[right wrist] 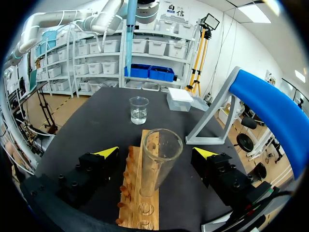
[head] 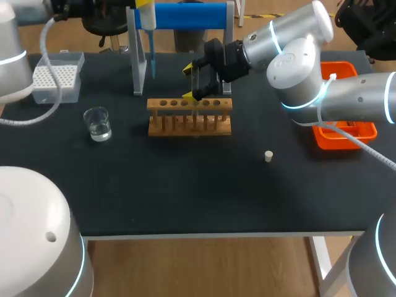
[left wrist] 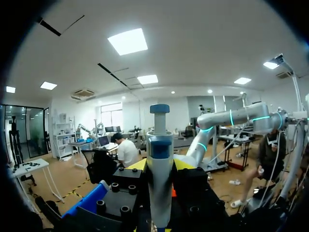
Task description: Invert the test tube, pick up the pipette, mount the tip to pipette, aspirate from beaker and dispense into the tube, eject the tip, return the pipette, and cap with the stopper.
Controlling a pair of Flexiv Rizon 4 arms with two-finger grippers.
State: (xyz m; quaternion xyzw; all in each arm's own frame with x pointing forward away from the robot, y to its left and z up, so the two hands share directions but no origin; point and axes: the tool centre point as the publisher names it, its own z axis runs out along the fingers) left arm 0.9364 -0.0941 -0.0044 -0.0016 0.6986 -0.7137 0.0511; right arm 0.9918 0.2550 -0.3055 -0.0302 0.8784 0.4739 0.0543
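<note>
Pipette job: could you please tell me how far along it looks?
Done: the tube stands mouth-up in the rack, with the right end effector open on either side of it. In hand: the left end effector holds the pipette; whether a tip is mounted, I cannot tell. Left: aspirating from the beaker, dispensing, ejecting, returning the pipette, and capping; the stopper lies on the table.

Black table (head: 185,185): rack (head: 190,124), beaker (head: 98,124), stopper (head: 268,156), tip box (head: 57,77), stand (head: 137,62).

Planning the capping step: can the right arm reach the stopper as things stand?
Probably yes. The stopper lies alone on bare table on the right arm's side. The right pincer is open and does not touch the test tube that it straddles.
</note>
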